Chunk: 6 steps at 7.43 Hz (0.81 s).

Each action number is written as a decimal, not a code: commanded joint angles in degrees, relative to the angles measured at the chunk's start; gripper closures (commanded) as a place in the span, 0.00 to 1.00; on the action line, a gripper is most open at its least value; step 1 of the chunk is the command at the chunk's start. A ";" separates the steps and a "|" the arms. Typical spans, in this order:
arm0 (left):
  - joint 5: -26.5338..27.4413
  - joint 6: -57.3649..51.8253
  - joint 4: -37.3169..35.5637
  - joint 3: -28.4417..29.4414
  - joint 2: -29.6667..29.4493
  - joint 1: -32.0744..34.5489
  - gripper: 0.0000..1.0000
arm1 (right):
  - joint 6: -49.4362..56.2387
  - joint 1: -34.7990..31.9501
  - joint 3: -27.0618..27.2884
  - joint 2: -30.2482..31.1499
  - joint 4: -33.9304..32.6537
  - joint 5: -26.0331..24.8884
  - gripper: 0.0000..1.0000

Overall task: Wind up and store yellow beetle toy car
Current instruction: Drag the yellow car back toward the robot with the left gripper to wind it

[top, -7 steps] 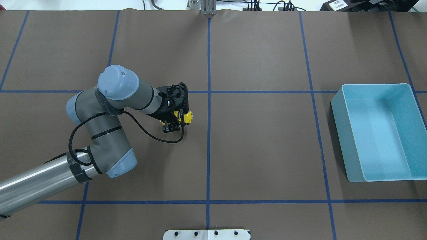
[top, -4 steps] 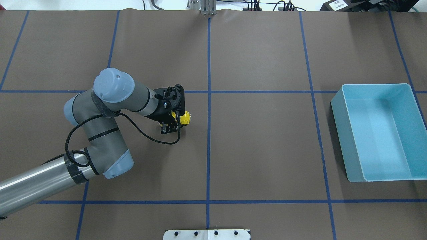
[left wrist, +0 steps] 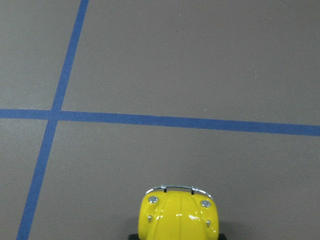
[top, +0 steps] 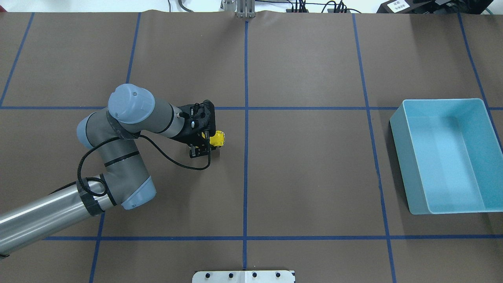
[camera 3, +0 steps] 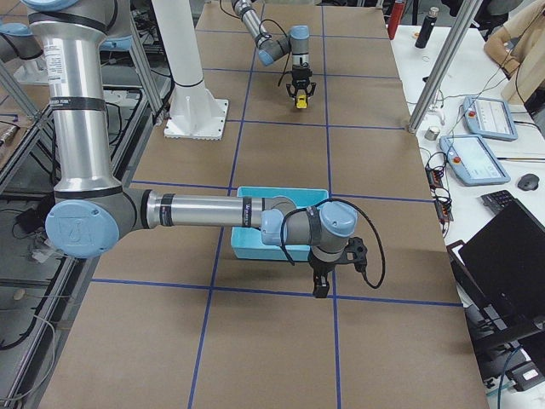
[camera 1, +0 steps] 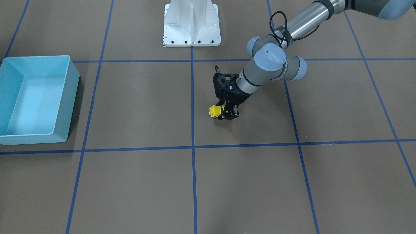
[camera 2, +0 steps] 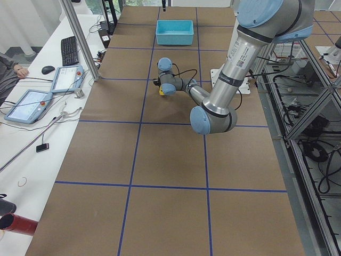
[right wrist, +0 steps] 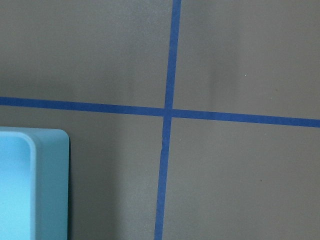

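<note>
As it rests on the desk [camera 1: 130, 107] mid-frame, the yellow beetle toy car [camera 1: 214, 111] is pinched by the left fingers [camera 1: 231, 114]; right fingers [camera 3: 321, 285]: state cannot be told.

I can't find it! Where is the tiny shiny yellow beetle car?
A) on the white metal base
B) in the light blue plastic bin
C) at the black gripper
C: the tiny shiny yellow beetle car sits at the left gripper, far from the light blue plastic bin.
</note>
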<state>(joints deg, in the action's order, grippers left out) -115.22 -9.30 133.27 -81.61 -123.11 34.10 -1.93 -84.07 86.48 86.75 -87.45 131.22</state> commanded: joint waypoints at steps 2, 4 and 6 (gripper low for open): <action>-0.09 0.25 0.42 0.48 -0.02 0.00 1.00 | 0.00 0.05 0.00 -0.09 0.00 0.18 0.00; -0.09 0.16 0.50 0.57 0.68 -0.26 1.00 | 0.00 0.05 0.00 -1.23 0.00 0.53 0.00; -0.18 0.16 1.38 0.49 0.86 -0.18 1.00 | 0.00 0.05 0.00 -1.32 -0.09 0.62 0.00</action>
<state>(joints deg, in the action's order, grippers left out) -115.37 -9.14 134.03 -81.09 -122.48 33.90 -1.93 -84.03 86.49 85.62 -87.51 131.76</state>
